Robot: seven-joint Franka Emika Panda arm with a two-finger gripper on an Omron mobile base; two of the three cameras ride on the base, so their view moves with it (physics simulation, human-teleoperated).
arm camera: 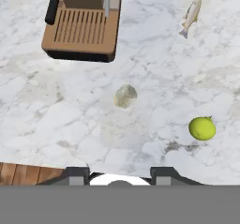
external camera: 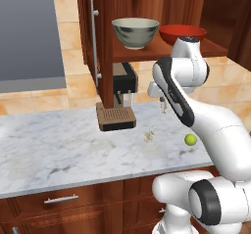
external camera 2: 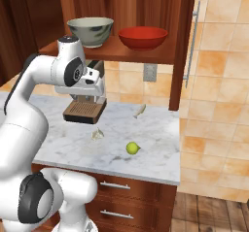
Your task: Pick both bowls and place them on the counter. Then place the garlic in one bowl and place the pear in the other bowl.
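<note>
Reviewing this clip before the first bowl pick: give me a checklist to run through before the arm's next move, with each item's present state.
1. Both bowls reachable on the shelf: grey-beige bowl and red bowl stand upright side by side. Ok.
2. Gripper free of load: nothing between the fingertips. Ok.
3. Jaws wide enough for a bowl rim: ok.
4. Landing room on the counter: bare marble left of the coffee machine. Ok.
5. Garlic and pear lie apart on the marble, untouched. Ok.
6. Bowls on the counter: not ok, step not yet done.
</note>
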